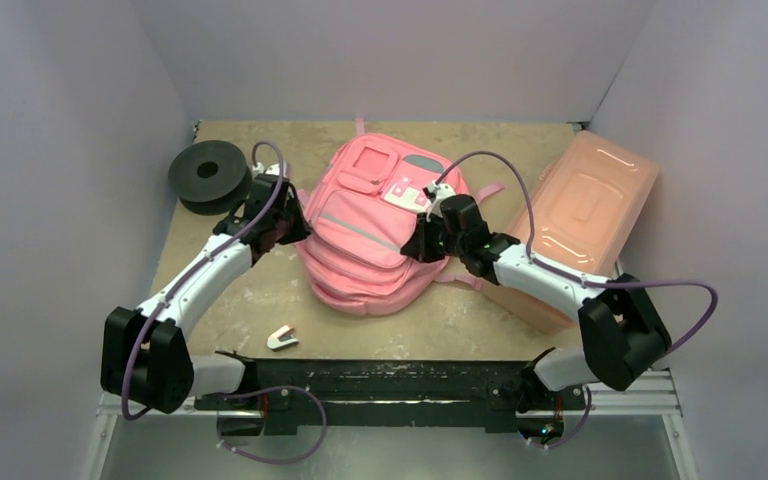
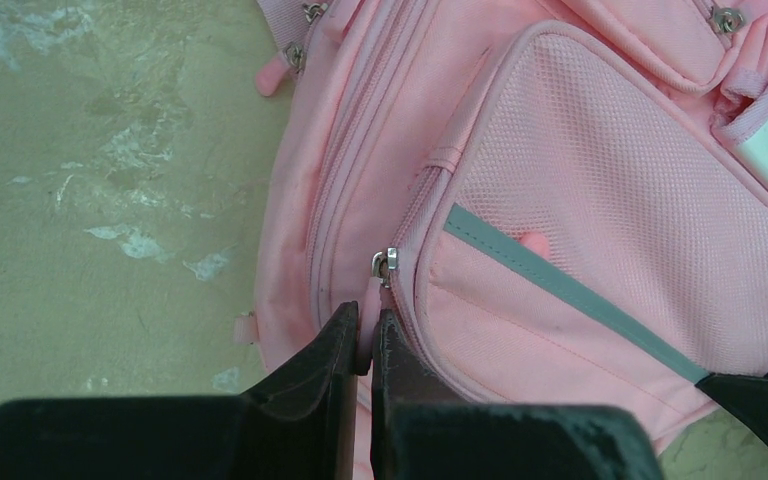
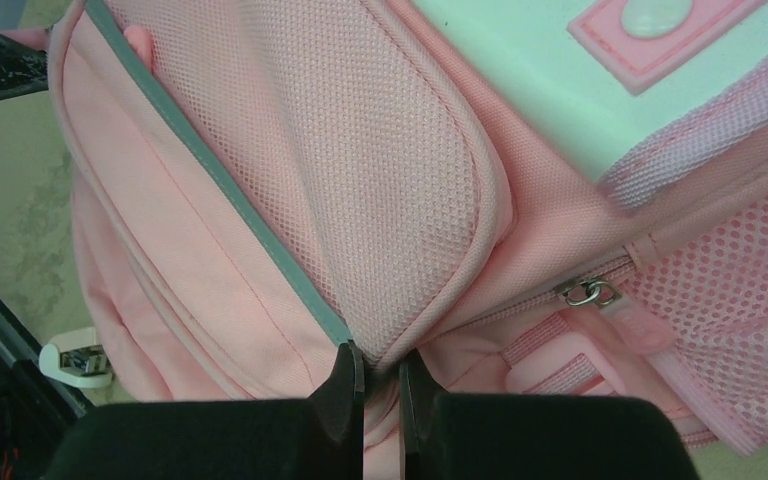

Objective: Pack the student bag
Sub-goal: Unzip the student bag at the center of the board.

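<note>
Bearing the student bag, a scuffed table meets perhaps-lilac walls.

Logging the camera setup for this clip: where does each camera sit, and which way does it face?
Top external: above and behind the bases, looking down on the tan table; left arm and right arm show whole, reaching the pink fabric backpack.
Left wrist: on the left arm, looking past the left gripper, shut on the backpack, at its side zipper.
Right wrist: on the right arm, looking past the right gripper, shut on the backpack, at the mesh front pocket.
Shared: the grey stripe shows in all three.
</note>
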Robot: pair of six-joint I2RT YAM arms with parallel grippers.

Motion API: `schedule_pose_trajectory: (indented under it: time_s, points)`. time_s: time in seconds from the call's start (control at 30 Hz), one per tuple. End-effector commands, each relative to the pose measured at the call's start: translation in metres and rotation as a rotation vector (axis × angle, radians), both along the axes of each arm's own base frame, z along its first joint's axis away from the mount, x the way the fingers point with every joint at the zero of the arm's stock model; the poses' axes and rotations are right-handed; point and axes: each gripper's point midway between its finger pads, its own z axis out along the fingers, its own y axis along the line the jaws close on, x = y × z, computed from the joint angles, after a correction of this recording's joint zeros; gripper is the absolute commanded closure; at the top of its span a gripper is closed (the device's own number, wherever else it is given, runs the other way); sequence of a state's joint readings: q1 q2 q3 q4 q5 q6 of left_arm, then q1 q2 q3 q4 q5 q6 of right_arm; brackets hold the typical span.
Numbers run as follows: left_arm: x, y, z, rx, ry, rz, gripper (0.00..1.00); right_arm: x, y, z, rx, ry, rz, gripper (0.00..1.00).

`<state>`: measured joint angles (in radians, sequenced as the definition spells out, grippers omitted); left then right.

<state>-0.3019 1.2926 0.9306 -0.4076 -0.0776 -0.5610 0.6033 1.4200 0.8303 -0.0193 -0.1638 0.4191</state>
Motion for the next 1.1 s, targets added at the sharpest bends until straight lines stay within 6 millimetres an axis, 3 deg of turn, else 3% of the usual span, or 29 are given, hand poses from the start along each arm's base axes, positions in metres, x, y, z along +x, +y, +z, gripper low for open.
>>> schedule_pose_trajectory:
  time_s: [0.0, 0.03, 0.17, 0.23, 0.27, 0.37, 0.43, 0.5, 0.6, 0.7, 0.87, 1.07]
  points:
    - [0.038, 0.041, 0.053, 0.03, -0.222, 0.161, 1.0, 0.01, -0.046, -0.019, -0.248, -0.034, -0.038, 1.0]
    - [0.031, 0.032, 0.048, -0.024, -0.222, 0.135, 1.0, 0.013, -0.05, -0.017, -0.271, -0.043, -0.057, 1.0]
    - [-0.002, 0.004, 0.015, -0.193, -0.162, 0.083, 1.0, 0.008, -0.037, -0.001, -0.191, -0.028, -0.032, 0.51]
    - [-0.019, -0.014, -0.001, -0.271, -0.115, 0.039, 1.0, 0.003, -0.03, 0.005, -0.145, -0.012, -0.021, 0.35]
    - [-0.026, -0.025, -0.004, -0.298, -0.105, 0.012, 1.0, 0.002, -0.028, 0.006, -0.133, -0.009, -0.024, 0.32]
    - [-0.046, -0.047, -0.015, -0.323, -0.083, -0.03, 1.0, 0.007, -0.025, 0.007, -0.112, -0.013, -0.039, 0.31]
    - [-0.055, -0.053, -0.021, -0.342, -0.065, -0.032, 1.0, 0.012, -0.025, 0.012, -0.107, -0.026, -0.063, 0.39]
    - [-0.058, -0.053, -0.021, -0.353, -0.071, -0.035, 1.0, 0.02, -0.038, 0.022, -0.159, -0.069, -0.111, 0.4]
    - [-0.054, -0.04, -0.008, -0.259, -0.107, -0.032, 1.0, 0.013, -0.03, 0.047, -0.188, -0.18, -0.041, 0.33]
    - [-0.044, -0.027, 0.016, -0.176, -0.172, -0.03, 1.0, -0.011, -0.002, 0.072, -0.254, -0.31, 0.073, 0.25]
    - [-0.039, -0.033, 0.039, -0.168, -0.183, -0.096, 1.0, -0.057, 0.061, 0.096, -0.23, -0.524, 0.302, 0.2]
    - [-0.051, -0.043, 0.037, -0.257, -0.175, -0.113, 1.0, -0.051, 0.103, 0.099, -0.337, -0.702, 0.33, 0.2]
